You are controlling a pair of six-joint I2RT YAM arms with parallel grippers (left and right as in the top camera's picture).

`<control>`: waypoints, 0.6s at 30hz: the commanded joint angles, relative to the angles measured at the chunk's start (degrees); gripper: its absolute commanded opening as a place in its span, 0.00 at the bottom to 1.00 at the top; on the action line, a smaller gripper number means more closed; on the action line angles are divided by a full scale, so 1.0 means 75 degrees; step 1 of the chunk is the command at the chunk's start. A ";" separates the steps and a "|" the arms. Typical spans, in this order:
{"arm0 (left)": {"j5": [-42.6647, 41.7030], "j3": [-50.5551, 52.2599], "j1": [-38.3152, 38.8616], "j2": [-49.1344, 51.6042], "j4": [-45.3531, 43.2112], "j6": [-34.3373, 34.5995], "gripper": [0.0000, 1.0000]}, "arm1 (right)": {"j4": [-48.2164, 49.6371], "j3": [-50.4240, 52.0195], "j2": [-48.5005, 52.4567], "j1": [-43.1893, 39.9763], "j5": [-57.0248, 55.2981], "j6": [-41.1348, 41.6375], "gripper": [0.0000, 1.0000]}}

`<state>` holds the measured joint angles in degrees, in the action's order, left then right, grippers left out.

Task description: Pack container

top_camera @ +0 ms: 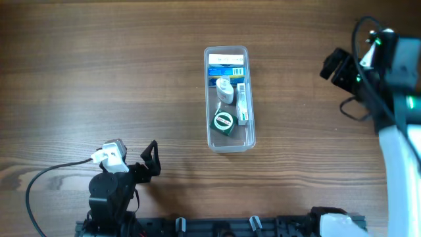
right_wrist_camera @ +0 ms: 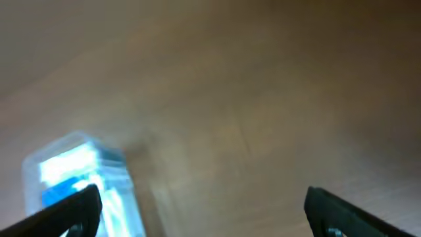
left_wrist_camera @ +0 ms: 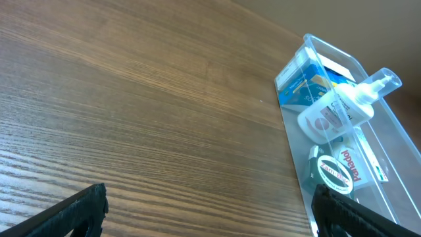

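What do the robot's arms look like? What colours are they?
Both are mostly black. The left arm carries a small white-and-grey block and trails a black cable. The right arm has a long white section, tiny green lights and looping black cables.

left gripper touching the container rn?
Apart. The overhead view shows the left gripper well off to the container's left, with bare table between them.

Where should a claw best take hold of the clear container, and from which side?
Likely the near short wall of the container, pinched over the rim from above: it lies flat and open-topped, and that end looks bare inside.
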<state>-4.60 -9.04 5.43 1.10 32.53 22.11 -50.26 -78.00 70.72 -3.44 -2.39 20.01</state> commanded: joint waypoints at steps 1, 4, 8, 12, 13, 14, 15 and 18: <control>0.0017 0.0047 -0.0061 -0.0090 -0.0055 -0.0149 1.00 | 0.1326 0.1358 -0.1868 0.0358 0.0647 -0.2489 1.00; 0.0017 0.0047 -0.0061 -0.0090 -0.0055 -0.0149 1.00 | 0.2270 0.3372 -0.3485 0.0364 0.1585 -0.3861 1.00; 0.0017 0.0047 -0.0061 -0.0090 -0.0055 -0.0149 1.00 | 0.2955 0.5732 -0.5426 0.0364 0.1690 -0.3888 1.00; 0.0017 0.0050 -0.0061 -0.0090 -0.0055 -0.0149 1.00 | 0.3040 0.7402 -0.7184 0.0364 0.1950 -0.3847 1.00; 0.0017 0.0047 -0.0061 -0.0090 -0.0055 -0.0149 1.00 | 0.3042 0.7723 -0.7530 0.0364 0.2022 -0.3850 1.00; 0.0017 0.0047 -0.0061 -0.0090 -0.0055 -0.0149 1.00 | 0.3042 0.7953 -0.7784 0.0364 0.2049 -0.3850 1.00; 0.0017 0.0047 -0.0061 -0.0090 -0.0055 -0.0149 1.00 | 0.3045 0.8198 -0.8038 0.0364 0.2075 -0.3844 1.00; 0.0017 0.0050 -0.0061 -0.0090 -0.0055 -0.0149 1.00 | 0.3045 0.8749 -0.8539 0.0364 0.2203 -0.3847 1.00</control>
<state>-4.56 -8.93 5.43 0.82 32.51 22.11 -27.73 -15.66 10.00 -0.91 11.62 -7.84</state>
